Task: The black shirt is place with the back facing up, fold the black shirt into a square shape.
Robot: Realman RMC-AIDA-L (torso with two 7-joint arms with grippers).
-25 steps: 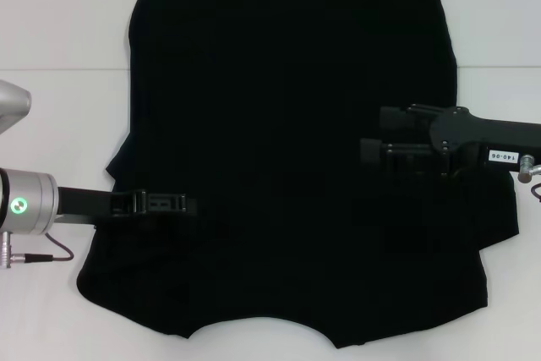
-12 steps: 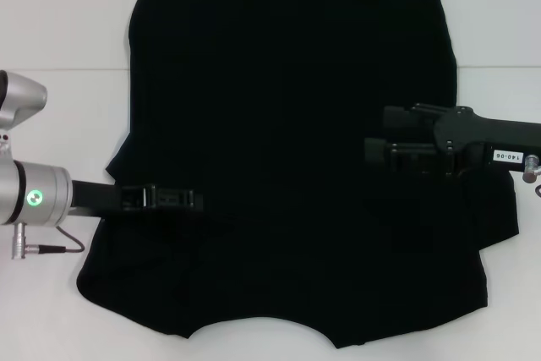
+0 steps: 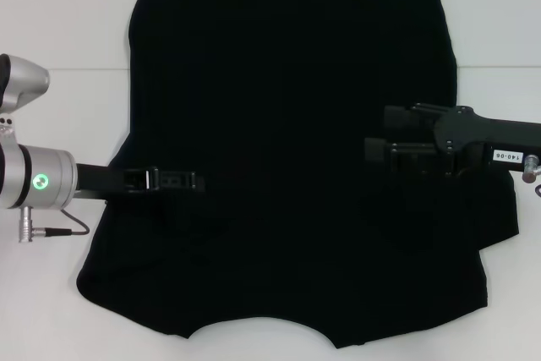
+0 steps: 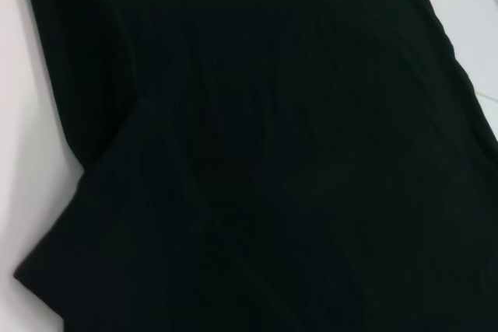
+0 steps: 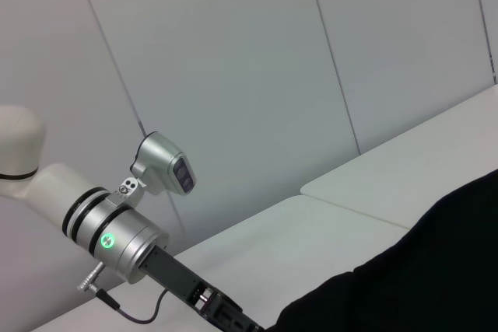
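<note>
The black shirt [image 3: 287, 82] lies flat and plain side up on the white table [image 3: 59, 124], its lettering hidden. It covers most of the head view. My left gripper [image 3: 191, 182] reaches in from the left, low over the shirt's left part, level with the sleeve area. My right gripper [image 3: 377, 131] reaches in from the right over the shirt's right part, with its two fingers apart and nothing between them. The left wrist view is filled with the shirt [image 4: 272, 153]. The right wrist view shows a corner of the shirt [image 5: 420, 277] and the left arm [image 5: 117, 239].
Bare white table shows left and right of the shirt and along the near edge. A seam in the table [image 3: 68, 69] runs across behind the arms. Grey wall panels [image 5: 272, 52] stand beyond the table.
My left gripper has moved a little farther from me and slightly inward over the shirt. My right gripper has stayed almost still. The shirt has not shifted.
</note>
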